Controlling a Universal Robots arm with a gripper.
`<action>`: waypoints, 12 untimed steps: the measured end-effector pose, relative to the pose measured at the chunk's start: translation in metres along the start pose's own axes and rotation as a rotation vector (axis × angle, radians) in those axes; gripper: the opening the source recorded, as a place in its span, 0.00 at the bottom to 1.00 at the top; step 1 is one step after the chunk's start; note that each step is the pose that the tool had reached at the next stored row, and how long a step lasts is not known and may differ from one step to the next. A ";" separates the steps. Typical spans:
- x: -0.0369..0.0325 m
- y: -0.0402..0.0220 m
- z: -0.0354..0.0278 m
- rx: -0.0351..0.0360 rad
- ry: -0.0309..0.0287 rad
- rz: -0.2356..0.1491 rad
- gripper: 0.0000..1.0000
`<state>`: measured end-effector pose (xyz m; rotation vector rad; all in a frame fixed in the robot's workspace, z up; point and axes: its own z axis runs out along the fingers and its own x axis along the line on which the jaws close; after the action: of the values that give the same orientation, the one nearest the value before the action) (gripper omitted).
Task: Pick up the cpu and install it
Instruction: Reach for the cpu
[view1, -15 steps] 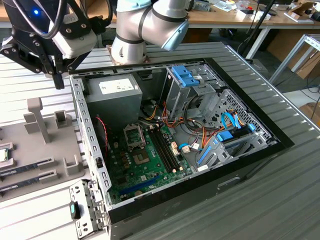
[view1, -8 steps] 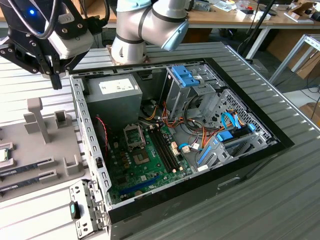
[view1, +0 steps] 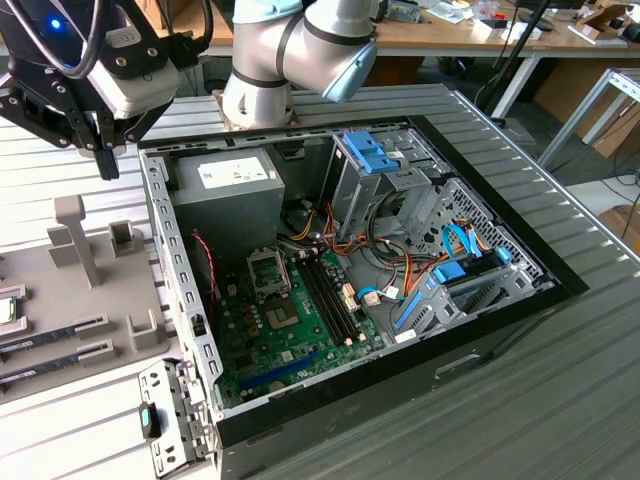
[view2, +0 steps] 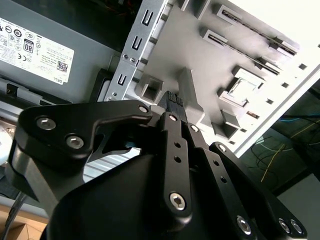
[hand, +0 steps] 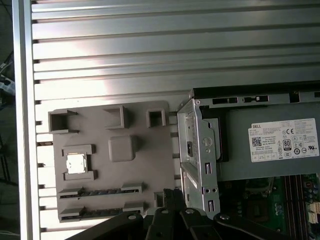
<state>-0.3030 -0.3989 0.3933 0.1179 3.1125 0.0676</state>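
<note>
The black metal claw (view1: 108, 170) hung in the upper left of the exterior view. Its fingers pointed straight down and were pressed together, with nothing pinched between them. It stood in the air above the spot where the silver side wall of the open black computer case (view1: 180, 290) met the flat grey moulded plastic tray (view1: 100, 295), and it touched neither.

The tray lay on the ribbed grey aluminium tabletop (hand: 150, 50), just beside the case, along the left edge of the exterior view. The cpu (hand: 76, 163), a small flat square chip with a silver-grey metal top, sat level in its own shallow pocket on that tray. It was on the side of the tray far from the case, and the long narrow slots were just beside it.

From the claw, the cpu lay down and toward the lower left of the exterior view, well apart, with the tray's raised grey block (view1: 75, 240) between them. Being square, it had no long axis, and its edges ran parallel to the tray's edges. The hinged metal socket frame (view1: 268, 270) on the green motherboard lay the opposite way, toward the middle of that view.
</note>
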 end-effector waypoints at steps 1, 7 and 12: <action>0.0001 0.0000 0.0000 -0.0001 -0.0001 0.000 0.11; 0.0014 -0.0001 0.0000 -0.0001 0.0000 0.000 0.11; 0.0027 -0.0002 0.0000 -0.0001 -0.0001 0.000 0.11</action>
<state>-0.3057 -0.3989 0.3932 0.1180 3.1125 0.0676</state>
